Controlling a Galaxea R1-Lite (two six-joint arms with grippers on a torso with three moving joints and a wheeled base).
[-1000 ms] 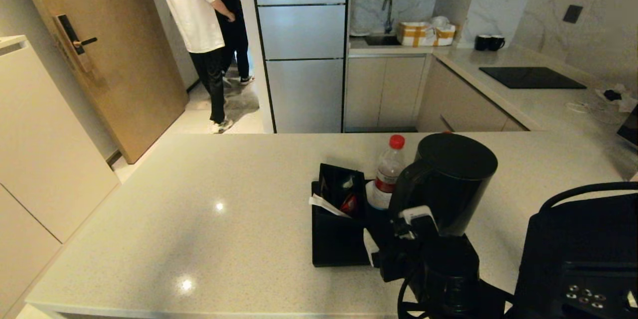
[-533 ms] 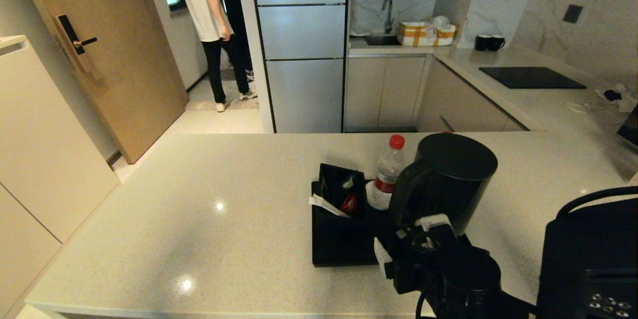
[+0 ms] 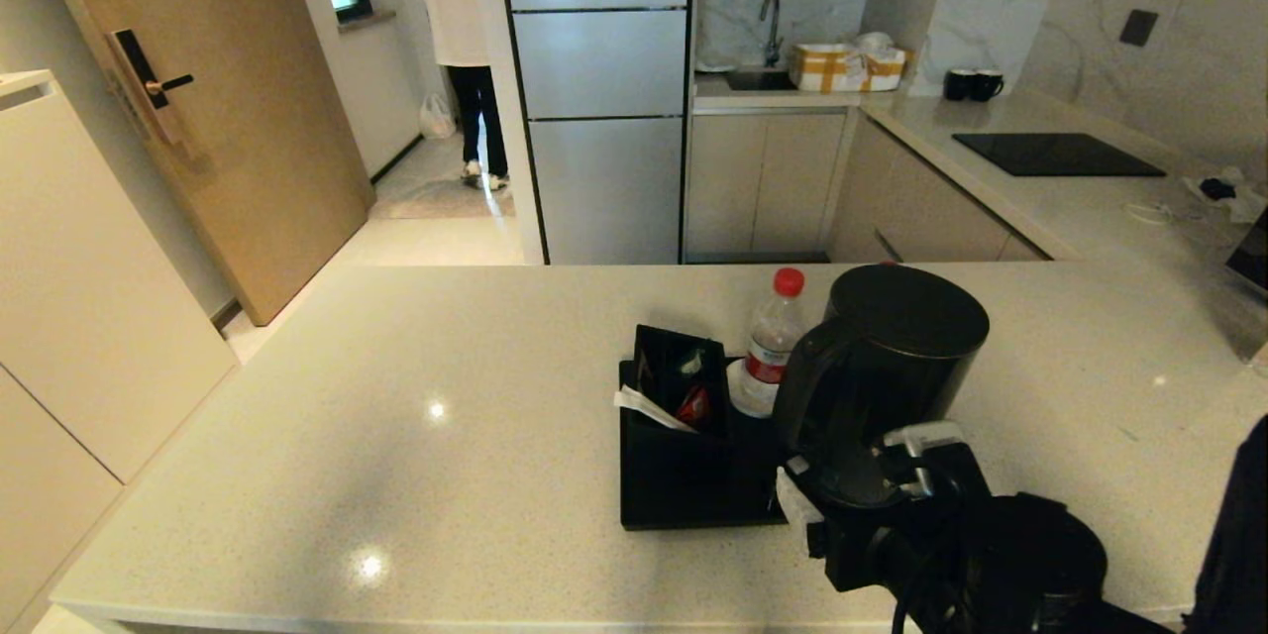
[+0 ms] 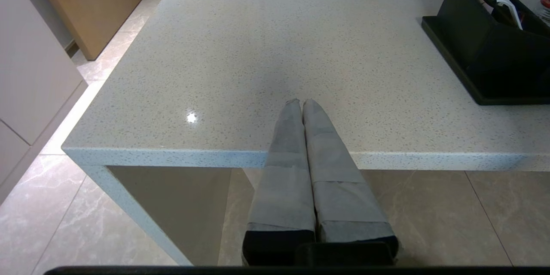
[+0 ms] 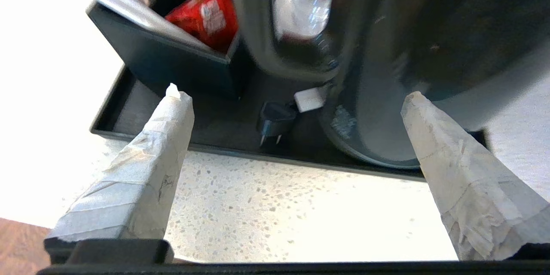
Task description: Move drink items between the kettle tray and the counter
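Observation:
The tall dark grey kettle (image 3: 892, 357) stands on the right of the black kettle tray (image 3: 674, 500), which lies on the beige speckled counter (image 3: 396, 416). A clear water bottle (image 3: 771, 342) with a red cap stands on the tray behind the kettle's handle. My right gripper (image 5: 292, 94) is open and empty, low over the counter (image 5: 279, 206) just in front of the tray (image 5: 137, 111). It faces the kettle (image 5: 408, 51), and the bottle (image 5: 305, 4) shows through the handle. My left gripper (image 4: 300, 102) is shut and empty at the counter's (image 4: 300, 43) near edge, left of the tray.
A black box of sachets (image 3: 679, 386) fills the tray's left part. A black plug (image 5: 273, 122) lies on the tray floor by the kettle base. A broad bare stretch of counter lies to the left. A cooktop panel (image 3: 1055, 155) is far back right.
My right arm has shifted to the right and nearer, backing away from the kettle. A black housing at the lower right has mostly left the view. A person in the background walked away.

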